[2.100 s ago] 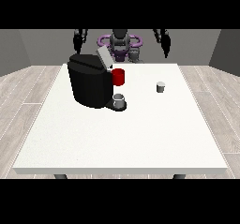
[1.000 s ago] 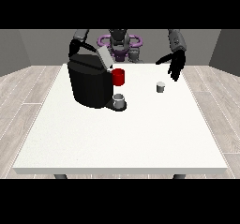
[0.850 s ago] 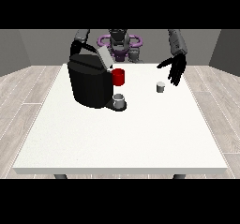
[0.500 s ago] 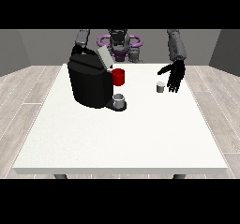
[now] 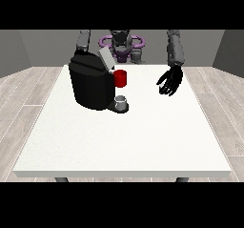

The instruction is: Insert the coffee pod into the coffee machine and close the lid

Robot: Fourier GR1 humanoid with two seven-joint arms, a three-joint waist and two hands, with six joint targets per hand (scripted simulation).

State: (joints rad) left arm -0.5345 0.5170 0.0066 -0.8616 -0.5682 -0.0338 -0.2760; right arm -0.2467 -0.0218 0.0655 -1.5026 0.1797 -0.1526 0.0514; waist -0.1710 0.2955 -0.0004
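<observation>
My fingers (image 5: 167, 86) spread apart, hand at view's right over the pod spot, far right of black boxy coffee machine (image 5: 91, 82), lid up for loading.

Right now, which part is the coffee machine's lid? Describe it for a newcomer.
On the white table, find the big black coffee machine at the view's left. On its top a flat pale grey lid stands tilted open, above the red cylinder and small grey cup; it is the only flat panel.

Large white table (image 5: 119, 141), black coffee machine (image 5: 90, 84) standing toward its far side at the view's left
</observation>
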